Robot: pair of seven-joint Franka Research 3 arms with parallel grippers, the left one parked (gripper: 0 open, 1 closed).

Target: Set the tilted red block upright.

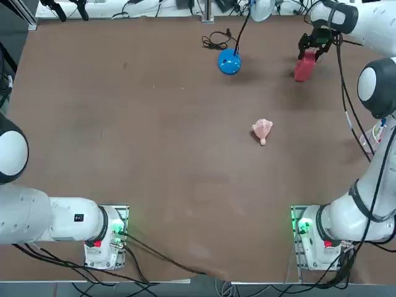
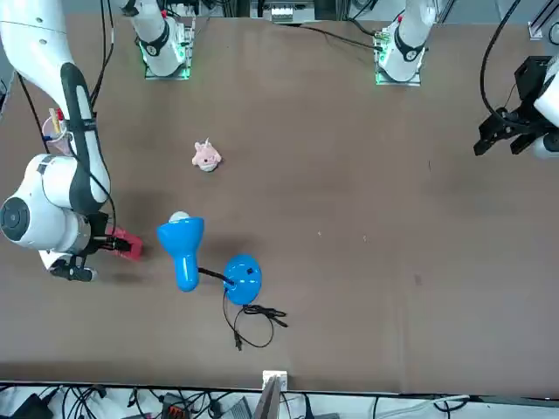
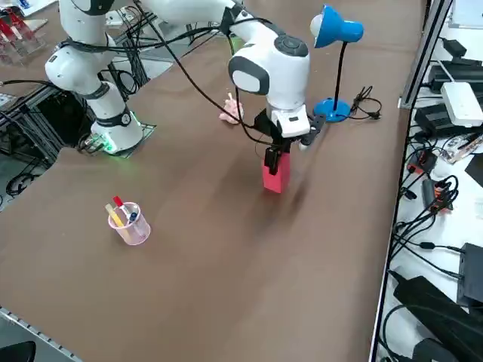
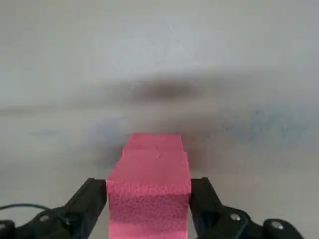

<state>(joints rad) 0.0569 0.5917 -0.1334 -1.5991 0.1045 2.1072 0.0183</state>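
In my wrist view, my right gripper [image 4: 148, 204] has the red block [image 4: 148, 189] clasped between its fingers. The block is plain pinkish-red and long, with a pitted end face. Beyond, it hangs over the brown table [image 3: 196, 249], near the blue lamp [image 3: 338, 30]; its lower end seems just off the surface.

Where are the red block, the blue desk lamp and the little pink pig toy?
Red block [image 4: 148, 184]: right wrist view, its long upper face.
Blue desk lamp [image 2: 243, 279]: front view, its round base.
Pink pig toy [image 2: 206, 157]: front view, its body.
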